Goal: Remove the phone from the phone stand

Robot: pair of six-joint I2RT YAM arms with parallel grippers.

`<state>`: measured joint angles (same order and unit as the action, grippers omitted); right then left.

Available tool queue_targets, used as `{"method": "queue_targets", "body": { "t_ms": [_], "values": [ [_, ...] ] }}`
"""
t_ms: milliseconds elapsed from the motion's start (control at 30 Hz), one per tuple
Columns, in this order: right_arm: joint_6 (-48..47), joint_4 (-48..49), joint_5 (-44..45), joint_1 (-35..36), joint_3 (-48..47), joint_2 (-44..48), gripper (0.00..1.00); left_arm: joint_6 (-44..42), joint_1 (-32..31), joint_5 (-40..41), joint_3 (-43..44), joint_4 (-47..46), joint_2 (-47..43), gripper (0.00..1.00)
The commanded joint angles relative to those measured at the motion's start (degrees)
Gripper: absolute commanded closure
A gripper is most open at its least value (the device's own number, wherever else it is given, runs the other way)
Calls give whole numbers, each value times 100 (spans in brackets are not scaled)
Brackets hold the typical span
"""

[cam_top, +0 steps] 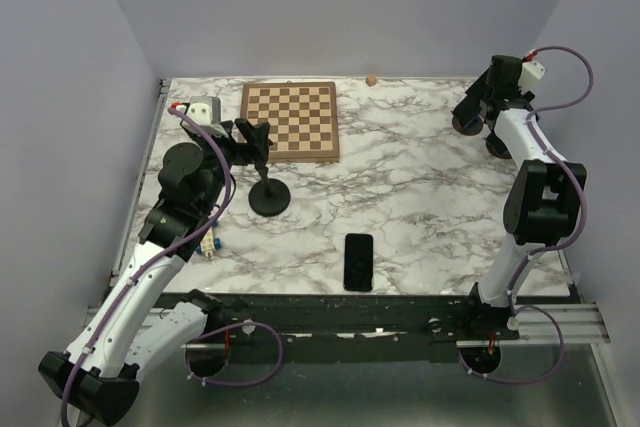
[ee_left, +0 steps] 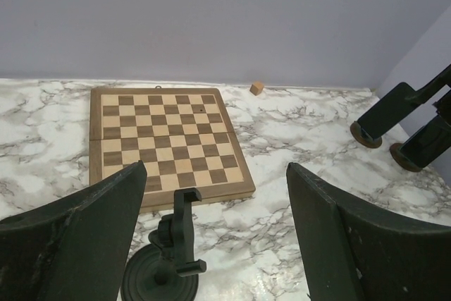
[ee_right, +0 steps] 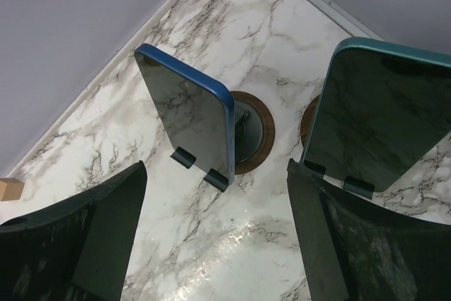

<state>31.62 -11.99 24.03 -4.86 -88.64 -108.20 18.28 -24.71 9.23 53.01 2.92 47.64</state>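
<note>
Right gripper (ee_right: 215,168), fingers spread wide and empty, faces the blue-cased phone (ee_right: 187,121), which is propped on a round wooden-rimmed stand (ee_right: 255,132) ahead between the fingertips and touches neither. A teal-cased phone (ee_right: 380,118) stands beside it.

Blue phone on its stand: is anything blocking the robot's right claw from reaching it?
Nothing visible stands between the right gripper and the blue phone; only bare marble table lies there. The teal phone sits close beside it, ahead of one finger, and may crowd the approach.
</note>
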Motion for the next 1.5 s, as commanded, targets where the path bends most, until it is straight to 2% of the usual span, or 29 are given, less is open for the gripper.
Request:
{"method": "queue_targets", "body": {
  "t_ms": [0, 167, 300, 433, 567, 667, 733, 900, 1133, 1400, 1467],
  "values": [
    [293, -69, -84, 43, 280, 301, 14, 76, 36, -173, 165, 60, -9, 12],
    [285, 32, 520, 392, 607, 374, 12, 135, 36, -248, 165, 51, 0, 12],
    [629, -524, 1290, 758, 44, -146, 7, 149, 36, -273, 157, 48, 0, 12],
    [1644, -1962, 2349, 960, -1388, -1025, 2, 149, 36, -258, 152, 50, 26, 12],
    [2785, -4040, 2721, 970, -3292, -2134, 0, 149, 37, -256, 161, 64, 15, 12],
    [3160, -4780, 2878, 969, -4105, -2644, 0, 149, 36, -238, 166, 69, 19, 12],
    [3205, -4744, 2923, 970, -4092, -2678, 0, 149, 37, -245, 165, 69, 35, 12],
    [2891, -3927, 3019, 969, -3532, -2447, 0, 167, 37, -286, 165, 64, 70, 12],
    [2654, -3849, 3143, 970, -3956, -2837, 0, 147, 36, -269, 183, 87, 122, 12],
    [2673, -3624, 3341, 1020, -3860, -2839, 0, 202, 36, -374, 183, 77, 185, 12],
    [2432, -3390, 3375, 1081, -3854, -2868, 0, 211, 36, -392, 179, 77, 185, 12]
  ]
}}
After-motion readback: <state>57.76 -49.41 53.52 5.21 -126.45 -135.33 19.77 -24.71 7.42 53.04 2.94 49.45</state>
